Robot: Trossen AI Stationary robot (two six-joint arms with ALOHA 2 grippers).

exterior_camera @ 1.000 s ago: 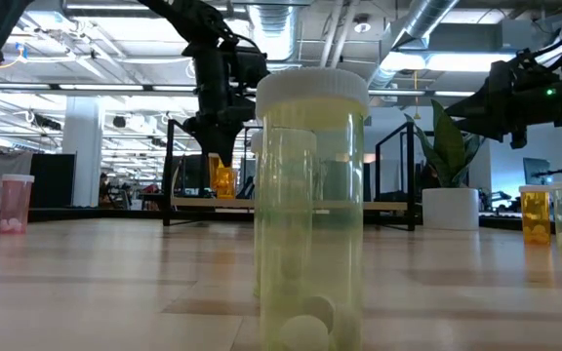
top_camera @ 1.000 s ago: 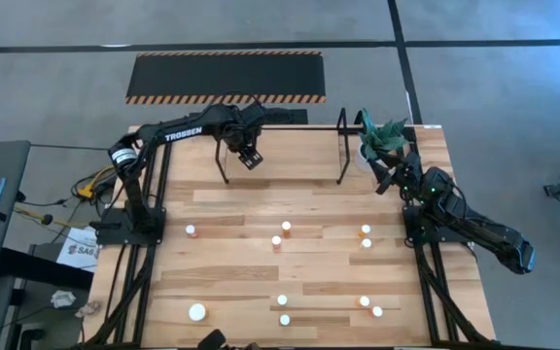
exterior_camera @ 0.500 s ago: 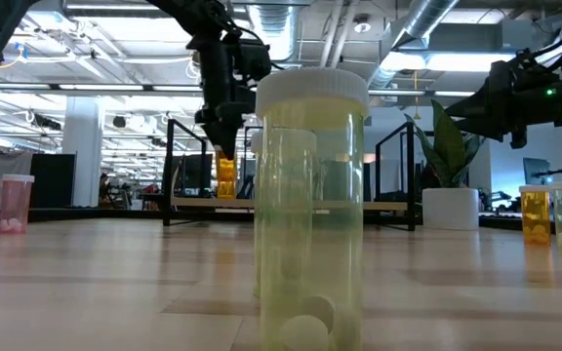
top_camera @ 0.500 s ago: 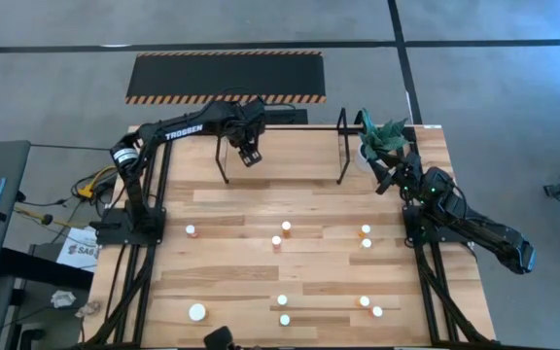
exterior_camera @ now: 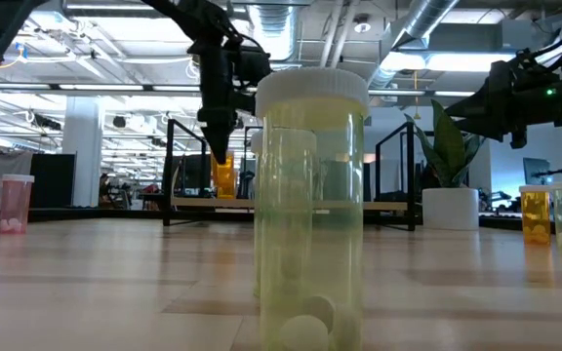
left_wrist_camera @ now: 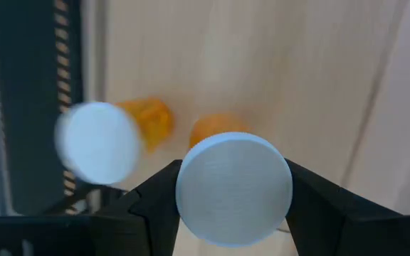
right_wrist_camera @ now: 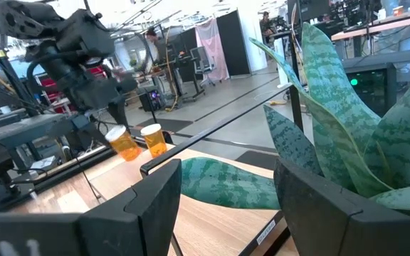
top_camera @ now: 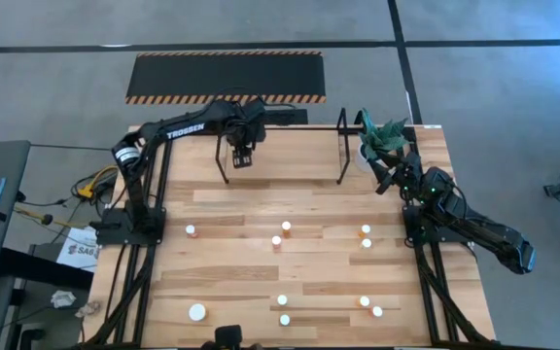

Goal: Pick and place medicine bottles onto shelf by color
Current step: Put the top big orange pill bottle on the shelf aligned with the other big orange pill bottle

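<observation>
Left gripper [left_wrist_camera: 233, 213] pinching orange bottle [left_wrist_camera: 233, 186] over shelf [top_camera: 343, 146]; second orange bottle [left_wrist_camera: 109, 139] apparently on shelf.

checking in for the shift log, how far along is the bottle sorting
Early on. Done: one orange bottle already sits on the shelf. In hand: the left gripper holds a second orange bottle over the shelf's left end, beside the first. Left: about ten bottles, such as the large-capped one, stand on the table. The right gripper waits open by the plant.
</observation>
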